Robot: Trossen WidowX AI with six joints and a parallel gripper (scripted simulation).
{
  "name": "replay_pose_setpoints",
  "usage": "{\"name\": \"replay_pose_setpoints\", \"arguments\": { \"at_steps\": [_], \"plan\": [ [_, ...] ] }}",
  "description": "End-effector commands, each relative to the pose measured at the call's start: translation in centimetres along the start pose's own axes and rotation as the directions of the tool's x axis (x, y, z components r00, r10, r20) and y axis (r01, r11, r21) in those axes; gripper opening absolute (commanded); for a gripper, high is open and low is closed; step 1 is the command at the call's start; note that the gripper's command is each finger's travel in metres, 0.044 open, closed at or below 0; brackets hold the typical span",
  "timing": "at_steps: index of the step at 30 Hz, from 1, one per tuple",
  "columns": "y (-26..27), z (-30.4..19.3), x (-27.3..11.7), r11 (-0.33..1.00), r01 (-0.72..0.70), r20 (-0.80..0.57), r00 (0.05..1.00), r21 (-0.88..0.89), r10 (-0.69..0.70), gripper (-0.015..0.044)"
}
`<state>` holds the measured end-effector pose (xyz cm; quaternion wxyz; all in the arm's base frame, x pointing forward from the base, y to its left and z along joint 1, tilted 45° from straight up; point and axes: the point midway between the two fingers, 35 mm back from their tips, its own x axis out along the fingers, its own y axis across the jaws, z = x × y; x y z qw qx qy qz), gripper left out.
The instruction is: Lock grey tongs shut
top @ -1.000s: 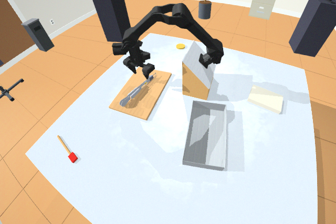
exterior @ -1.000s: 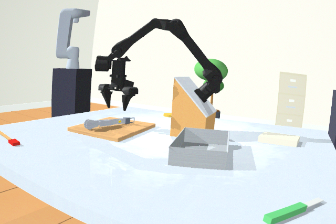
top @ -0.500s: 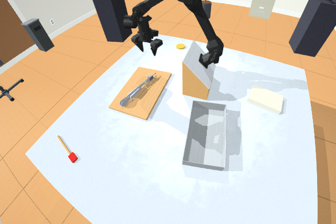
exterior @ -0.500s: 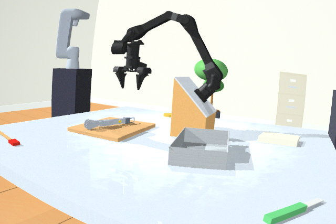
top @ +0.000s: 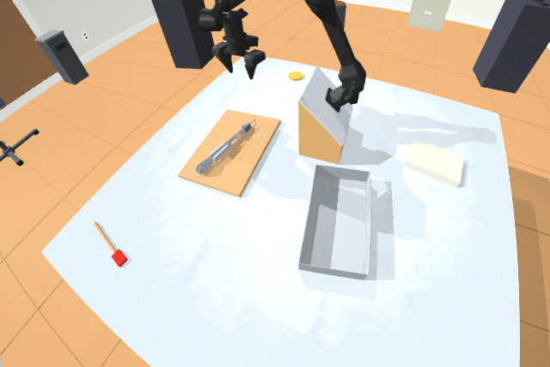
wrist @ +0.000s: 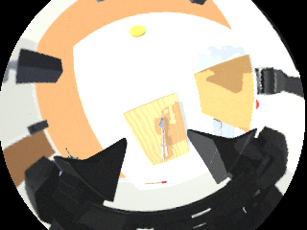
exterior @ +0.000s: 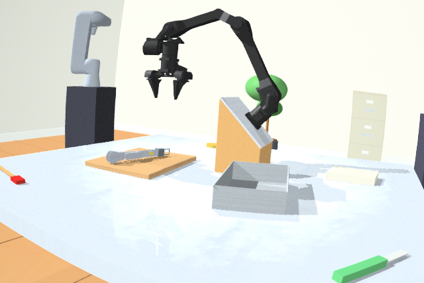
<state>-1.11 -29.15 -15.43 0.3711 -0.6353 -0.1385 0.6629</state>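
Note:
The grey tongs [top: 224, 148] [exterior: 133, 155] [wrist: 163, 136] lie on the wooden board [top: 262, 131] [exterior: 181, 160] [wrist: 144, 125]. Their two arms are close together, nearly parallel. The scalloped tips point to the board's front left and the hinge end to its back right. The roasting tin [top: 339, 221] [exterior: 251, 199] stands to the right, with nothing in it. My gripper [top: 241, 75] [exterior: 165, 97] [wrist: 157, 137] is open and empty, high above the board and clear of the tongs. Whether the lock inside the hinge is engaged cannot be seen.
A wedge-shaped stand [top: 317, 131] [exterior: 232, 142] carries the arm's base, right of the board. A cream block [top: 435, 162] [exterior: 352, 175] lies at the right, a red-headed tool [top: 119, 257] [exterior: 17, 179] at the left, a yellow disc [top: 295, 76] [wrist: 137, 31] at the back, a green-handled tool [exterior: 361, 268] at the front right.

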Motion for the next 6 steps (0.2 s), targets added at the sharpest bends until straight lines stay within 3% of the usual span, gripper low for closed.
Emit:
{"name": "replay_pose_setpoints", "arguments": {
  "at_steps": [1, 6],
  "plan": [
    [-0.03, 0.03, -0.02, 1.000, 0.003, 0.001, 1.000, 0.004, -0.003, 0.0440],
    [-0.03, 0.03, -0.02, 1.000, 0.003, 0.001, 1.000, 0.004, -0.003, 0.0440]
  ]
}}
